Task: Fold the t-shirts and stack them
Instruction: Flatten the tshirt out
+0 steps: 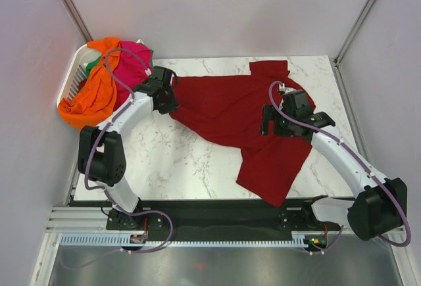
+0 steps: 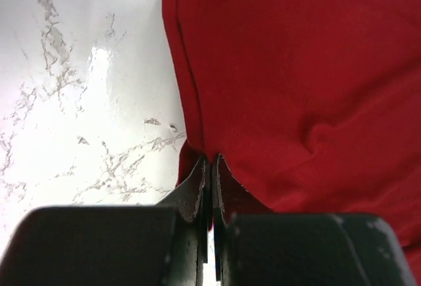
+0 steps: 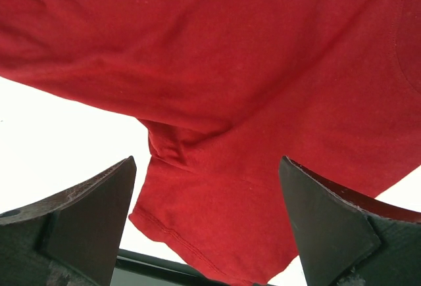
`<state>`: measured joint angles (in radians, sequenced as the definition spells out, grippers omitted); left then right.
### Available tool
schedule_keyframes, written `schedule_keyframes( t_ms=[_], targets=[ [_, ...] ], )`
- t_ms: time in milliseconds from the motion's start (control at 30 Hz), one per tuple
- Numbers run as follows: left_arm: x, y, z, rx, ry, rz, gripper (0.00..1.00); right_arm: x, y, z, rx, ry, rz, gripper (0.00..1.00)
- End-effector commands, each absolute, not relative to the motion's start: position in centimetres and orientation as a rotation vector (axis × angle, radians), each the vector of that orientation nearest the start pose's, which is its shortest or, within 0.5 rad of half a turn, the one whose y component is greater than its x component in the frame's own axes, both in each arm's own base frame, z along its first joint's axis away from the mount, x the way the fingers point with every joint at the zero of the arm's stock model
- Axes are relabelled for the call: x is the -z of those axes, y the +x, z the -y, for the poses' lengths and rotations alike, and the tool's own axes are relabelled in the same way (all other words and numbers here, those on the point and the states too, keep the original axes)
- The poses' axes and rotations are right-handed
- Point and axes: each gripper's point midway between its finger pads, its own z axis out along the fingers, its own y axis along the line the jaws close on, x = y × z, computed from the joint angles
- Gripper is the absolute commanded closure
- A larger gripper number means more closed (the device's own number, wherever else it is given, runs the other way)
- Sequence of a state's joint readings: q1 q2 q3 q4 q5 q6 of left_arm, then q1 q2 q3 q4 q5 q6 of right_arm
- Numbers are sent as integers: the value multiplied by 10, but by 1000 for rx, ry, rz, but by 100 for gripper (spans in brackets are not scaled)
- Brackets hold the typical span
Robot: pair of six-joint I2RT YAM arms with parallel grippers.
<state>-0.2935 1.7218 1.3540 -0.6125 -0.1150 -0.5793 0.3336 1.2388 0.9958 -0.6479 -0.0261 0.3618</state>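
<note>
A dark red t-shirt (image 1: 230, 112) lies spread across the marble table, one part hanging toward the front edge. My left gripper (image 1: 168, 98) is at the shirt's left edge, shut on its hem (image 2: 197, 148). My right gripper (image 1: 275, 120) is open above the shirt's right part, near a sleeve (image 3: 204, 214), touching nothing I can see. Orange (image 1: 89, 98), hot pink (image 1: 131, 62) and a bit of green (image 1: 90, 68) shirts are piled in and over the basket at the far left.
The white slatted laundry basket (image 1: 71, 75) stands at the table's far left corner. Grey walls enclose the table on three sides. The marble table (image 1: 177, 161) shows bare in front of the red shirt, and a black rail runs along the near edge.
</note>
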Motion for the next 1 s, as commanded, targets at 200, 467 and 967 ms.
schedule_keyframes(
  t_ms=[200,467,967],
  targets=[
    [-91,336,72,-102,-554,-2612,1,-153,288,-110,-271,60,-2473,2],
    [-87,314,65,-84,-579,-2575,12,-149,279,-107,-266,74,-2498,2],
    [-42,334,85,51,-599,-2545,24,-118,238,-93,-260,282,-2538,2]
  ],
)
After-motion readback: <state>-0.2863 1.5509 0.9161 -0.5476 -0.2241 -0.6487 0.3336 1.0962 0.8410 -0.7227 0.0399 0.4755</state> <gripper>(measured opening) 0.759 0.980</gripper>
